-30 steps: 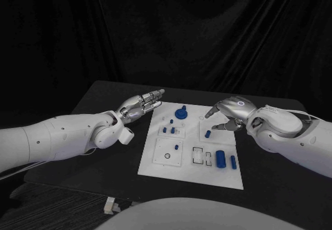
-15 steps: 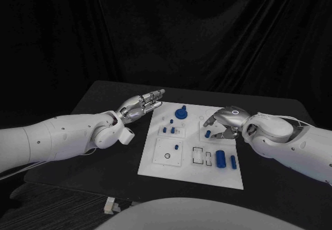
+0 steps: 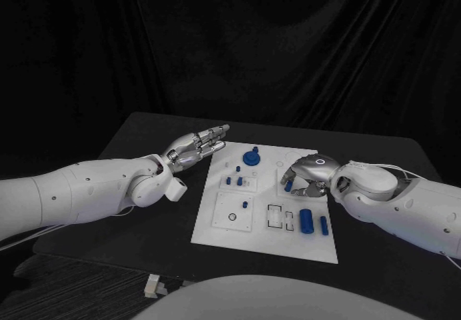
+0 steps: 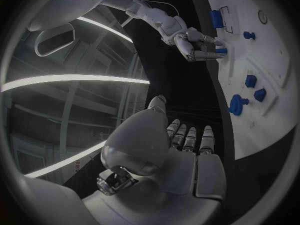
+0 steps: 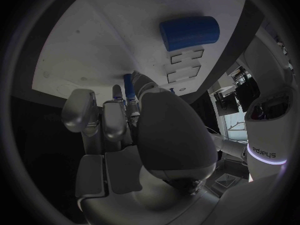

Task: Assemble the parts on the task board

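My right hand [image 3: 309, 175] is down on the task board [image 3: 252, 233] just right of its centre, fingers still closing round a small blue peg [image 5: 128, 83]; from the right wrist view I judge it not yet pinched between thumb and fingertips, upright, its lower end at the board surface. To do this step well I would keep the peg vertical, press straight down without twisting, and only let go once it sits firm. At about five o'clock from that hand lie a large blue cylinder [image 3: 306, 221] and a slimmer blue bar [image 3: 324, 226], just beside the empty rectangular slots [image 3: 278, 217]; I should lift clear rather than sweep toward them. At ten o'clock from the hand stands the blue knob [image 3: 252, 157], with smaller blue pieces [image 3: 234, 180] nearer the board's left side. My left hand [image 3: 196, 145] hovers empty, fingers straight and apart, over the board's far left corner, well apart from the work. Open tabletop [image 3: 144, 220] lies left of the board; its right edge has little room before my right forearm.
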`<control>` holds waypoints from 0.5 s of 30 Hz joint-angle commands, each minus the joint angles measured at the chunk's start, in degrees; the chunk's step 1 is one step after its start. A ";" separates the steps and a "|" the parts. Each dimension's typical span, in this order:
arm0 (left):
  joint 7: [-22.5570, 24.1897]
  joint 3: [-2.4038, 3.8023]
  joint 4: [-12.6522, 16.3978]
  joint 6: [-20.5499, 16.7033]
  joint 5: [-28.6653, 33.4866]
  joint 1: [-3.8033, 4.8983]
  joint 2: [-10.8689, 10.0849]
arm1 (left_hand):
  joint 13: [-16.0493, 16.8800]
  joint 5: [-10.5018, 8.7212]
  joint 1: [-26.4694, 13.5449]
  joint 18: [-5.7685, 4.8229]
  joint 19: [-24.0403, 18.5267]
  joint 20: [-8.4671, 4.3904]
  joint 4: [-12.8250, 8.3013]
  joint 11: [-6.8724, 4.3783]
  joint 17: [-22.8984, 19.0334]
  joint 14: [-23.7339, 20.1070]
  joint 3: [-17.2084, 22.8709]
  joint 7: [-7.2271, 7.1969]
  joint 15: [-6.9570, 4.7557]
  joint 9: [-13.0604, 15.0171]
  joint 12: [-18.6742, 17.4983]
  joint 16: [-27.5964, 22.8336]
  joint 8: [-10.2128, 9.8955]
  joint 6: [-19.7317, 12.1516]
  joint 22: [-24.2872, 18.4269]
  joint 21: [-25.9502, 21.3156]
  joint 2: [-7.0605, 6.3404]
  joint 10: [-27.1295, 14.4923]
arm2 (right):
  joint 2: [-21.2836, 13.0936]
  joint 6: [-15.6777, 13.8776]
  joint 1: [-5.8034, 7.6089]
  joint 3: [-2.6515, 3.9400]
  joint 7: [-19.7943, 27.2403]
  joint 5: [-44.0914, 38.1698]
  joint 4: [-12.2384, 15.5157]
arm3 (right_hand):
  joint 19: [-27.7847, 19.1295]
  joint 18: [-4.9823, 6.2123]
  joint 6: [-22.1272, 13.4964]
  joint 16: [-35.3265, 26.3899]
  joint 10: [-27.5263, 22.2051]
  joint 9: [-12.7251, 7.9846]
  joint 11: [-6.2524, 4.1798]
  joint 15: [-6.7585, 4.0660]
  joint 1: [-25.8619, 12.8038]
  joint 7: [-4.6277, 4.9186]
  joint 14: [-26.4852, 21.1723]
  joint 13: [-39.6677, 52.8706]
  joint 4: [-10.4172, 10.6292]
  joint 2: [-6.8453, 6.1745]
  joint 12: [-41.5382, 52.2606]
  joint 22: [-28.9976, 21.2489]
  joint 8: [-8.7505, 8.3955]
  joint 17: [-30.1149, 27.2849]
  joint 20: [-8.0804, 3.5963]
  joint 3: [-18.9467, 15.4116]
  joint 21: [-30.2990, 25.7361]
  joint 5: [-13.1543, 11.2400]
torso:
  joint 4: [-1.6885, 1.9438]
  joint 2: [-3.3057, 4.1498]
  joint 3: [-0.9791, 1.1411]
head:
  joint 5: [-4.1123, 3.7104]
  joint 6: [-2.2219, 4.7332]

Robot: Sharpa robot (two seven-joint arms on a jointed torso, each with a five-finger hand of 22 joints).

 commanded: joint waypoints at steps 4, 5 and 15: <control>5.08 0.05 0.01 1.16 0.36 -0.13 0.18 | 0.12 0.47 0.71 1.13 0.15 0.96 -0.38 0.62 -0.05 -0.02 0.25 0.75 0.56 0.10 0.52 -0.39 0.18 0.34 0.29 0.19 0.13 0.21 | 0.27 -1.04 -0.34 0.03 1.12 -0.09 -0.49 | -0.04 -0.31 2.61 0.50 2.48 0.55 -0.23 0.08 0.43 0.68 0.80 -0.06 -0.21 -0.19 -0.87 7.76 1.21 0.26 0.18 2.14 0.56 0.56 | 0.00 -0.01 0.00 | 0.17 0.00; 5.06 0.05 -0.01 1.27 0.36 -0.14 0.19 | 0.12 0.46 0.70 1.16 0.21 1.05 -0.39 0.67 -0.05 -0.02 0.26 0.91 0.63 0.12 0.54 -0.39 0.21 0.48 0.38 0.23 0.10 0.23 | 0.29 -1.17 -0.36 0.03 1.09 -0.09 -0.52 | -0.05 -0.31 2.87 0.50 3.21 0.63 -0.38 -0.03 0.40 0.45 0.79 -0.04 -0.26 -0.29 -0.94 7.78 1.28 0.26 0.11 2.62 0.63 0.64 | 0.01 -0.01 0.00 | 0.16 0.00; 5.02 0.05 -0.15 1.70 0.36 -0.29 0.19 | 0.14 0.62 0.75 1.30 0.43 1.49 -0.51 0.83 -0.05 -0.02 0.40 1.47 0.93 0.24 0.69 -0.39 0.38 1.42 0.66 0.38 0.09 0.35 | 0.04 -3.73 -0.42 0.03 1.07 -0.09 -0.49 | -0.17 -0.31 7.77 0.42 6.72 2.18 -1.17 -0.69 0.48 3.67 0.76 -0.06 -1.06 -0.66 -2.41 7.79 3.32 0.24 -0.51 5.89 0.71 -0.30 | 0.02 0.01 -0.01 | 0.34 0.00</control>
